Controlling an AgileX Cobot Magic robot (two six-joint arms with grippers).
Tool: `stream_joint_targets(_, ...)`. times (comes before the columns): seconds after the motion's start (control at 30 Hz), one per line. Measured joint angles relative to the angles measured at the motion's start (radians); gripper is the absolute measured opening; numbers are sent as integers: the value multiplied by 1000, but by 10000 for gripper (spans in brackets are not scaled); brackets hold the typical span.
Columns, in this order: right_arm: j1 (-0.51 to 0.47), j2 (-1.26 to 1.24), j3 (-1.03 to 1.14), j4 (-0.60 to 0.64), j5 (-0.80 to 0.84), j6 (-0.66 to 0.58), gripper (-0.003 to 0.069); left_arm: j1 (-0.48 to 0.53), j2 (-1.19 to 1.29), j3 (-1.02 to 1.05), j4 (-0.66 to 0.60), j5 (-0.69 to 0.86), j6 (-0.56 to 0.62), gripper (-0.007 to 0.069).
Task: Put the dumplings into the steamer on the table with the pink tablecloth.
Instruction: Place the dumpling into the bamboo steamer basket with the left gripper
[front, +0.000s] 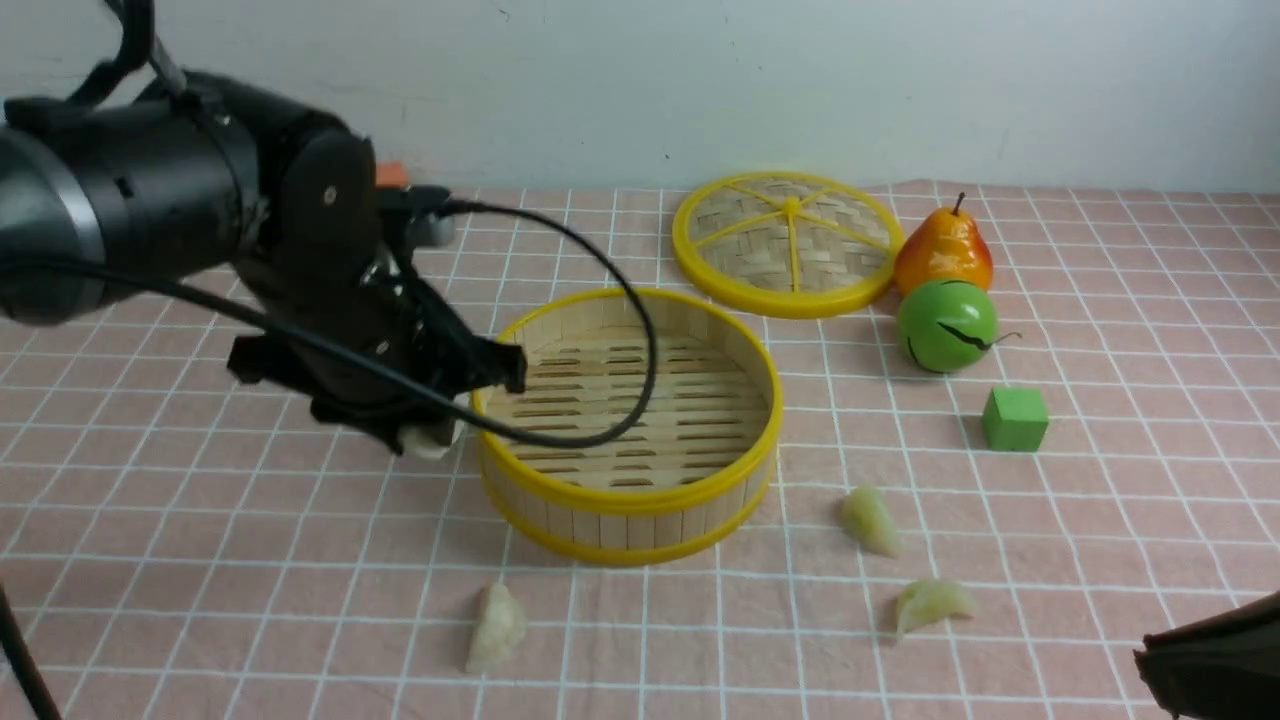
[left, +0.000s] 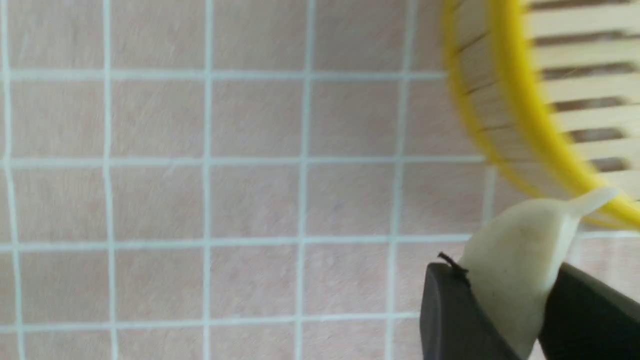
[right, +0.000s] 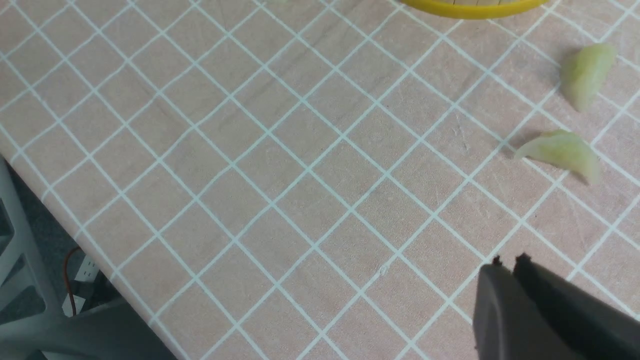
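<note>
Tablecloth (front: 200, 560) was pink with a thin white grid. Steamer (front: 620, 525) was pale slatted wood, yellow-rimmed. Dumplings (front: 870, 522) whitish-green. Cube (front: 1015, 418) green.

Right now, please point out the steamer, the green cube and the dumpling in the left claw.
steamer (front: 630, 500), front view, near yellow rim.
green cube (front: 1015, 420), front view, front face.
held dumpling (left: 515, 260), left wrist view, middle of its pale body.

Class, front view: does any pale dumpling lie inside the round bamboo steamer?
No, the round yellow-rimmed bamboo steamer shows only its bare slatted floor.
</note>
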Motion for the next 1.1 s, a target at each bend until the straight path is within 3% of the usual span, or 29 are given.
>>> stream_joint_targets(0.13,0,0,-1,19,-4,0,42,-109,71,-209,-5,37,50,217)
stream_joint_targets(0.23,0,0,-1,35,24,0,42,-137,186,-336,-30,61,61,217)
stream_joint_targets(0.53,0,-4,-1,70,197,4,42,-108,537,-651,-53,100,62,217)
stream_joint_targets(0.77,0,-6,-1,72,213,-2,50,-107,641,-730,-64,90,46,227)
stream_joint_targets(0.93,0,-6,-1,72,179,-42,54,-107,649,-747,-73,132,45,361)
stream_joint_targets(1.1,0,-6,-1,72,97,-51,59,-108,576,-808,-52,303,104,492)
